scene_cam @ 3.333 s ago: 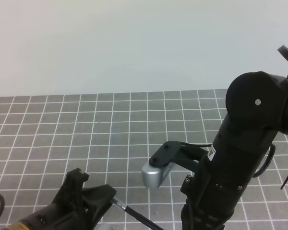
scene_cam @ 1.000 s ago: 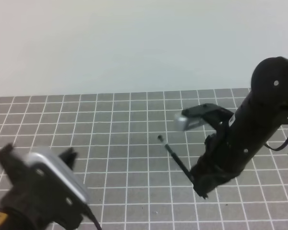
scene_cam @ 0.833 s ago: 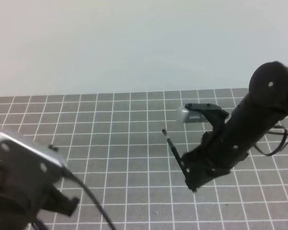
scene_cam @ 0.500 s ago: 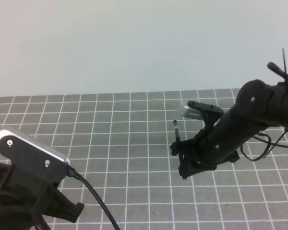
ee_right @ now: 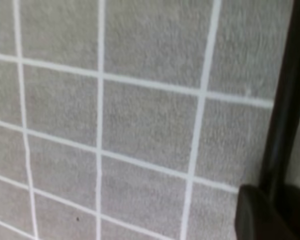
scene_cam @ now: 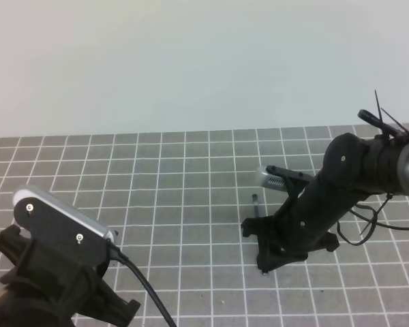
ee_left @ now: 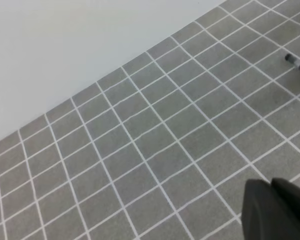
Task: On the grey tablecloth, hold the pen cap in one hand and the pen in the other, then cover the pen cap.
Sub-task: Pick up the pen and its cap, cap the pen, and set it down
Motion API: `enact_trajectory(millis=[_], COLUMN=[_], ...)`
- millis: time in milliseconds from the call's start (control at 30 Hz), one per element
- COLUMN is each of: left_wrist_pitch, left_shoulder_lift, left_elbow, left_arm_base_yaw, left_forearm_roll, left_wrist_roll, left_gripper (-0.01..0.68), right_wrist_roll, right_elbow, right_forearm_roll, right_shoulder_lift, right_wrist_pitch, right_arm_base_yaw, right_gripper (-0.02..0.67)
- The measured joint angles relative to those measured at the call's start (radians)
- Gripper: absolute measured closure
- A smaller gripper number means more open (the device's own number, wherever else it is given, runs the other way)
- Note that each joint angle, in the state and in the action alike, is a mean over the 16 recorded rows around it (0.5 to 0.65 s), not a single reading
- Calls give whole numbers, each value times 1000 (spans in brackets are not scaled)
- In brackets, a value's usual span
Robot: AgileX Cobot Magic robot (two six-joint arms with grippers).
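The grey tablecloth (scene_cam: 157, 197) covers the table. My right gripper (scene_cam: 258, 244) is low over the cloth right of centre, shut on the pen (scene_cam: 257, 206), whose free end points away toward the wall. In the right wrist view the pen (ee_right: 285, 100) is a dark bar along the right edge, above one finger (ee_right: 260, 215). I cannot make out the pen cap as a separate piece; the pen's free end is a dark stub. The left wrist view catches that end of the pen (ee_left: 296, 62) at top right. My left gripper (ee_left: 271, 210) is shut and holds nothing, far from the pen.
The cloth ends at a pale wall (scene_cam: 191, 61) behind it. The left arm's camera housing (scene_cam: 61, 228) and its black cable (scene_cam: 146, 296) fill the near left corner. Loose cables (scene_cam: 368, 221) hang beside the right arm.
The right arm has come down toward the cloth with the pen, which swung from tilted left to pointing away. The left arm has turned and settled at the near left.
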Motion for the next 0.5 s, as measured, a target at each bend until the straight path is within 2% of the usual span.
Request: enact_trajectory(millis=[333, 500], left_wrist_pitch=[11, 11], left_shoulder_lift=[0, 0], left_elbow=[0, 0], left_arm_base_yaw=[0, 0], left_forearm_roll=[0, 0], left_wrist_roll=[-2, -1], left_gripper=[673, 673], right_wrist_roll=[42, 52], right_elbow=[-1, -1], right_forearm_roll=[3, -13], right_shoulder_lift=[10, -10], right_wrist_pitch=[25, 42], right_arm_base_yaw=[0, 0], right_gripper=[403, 361])
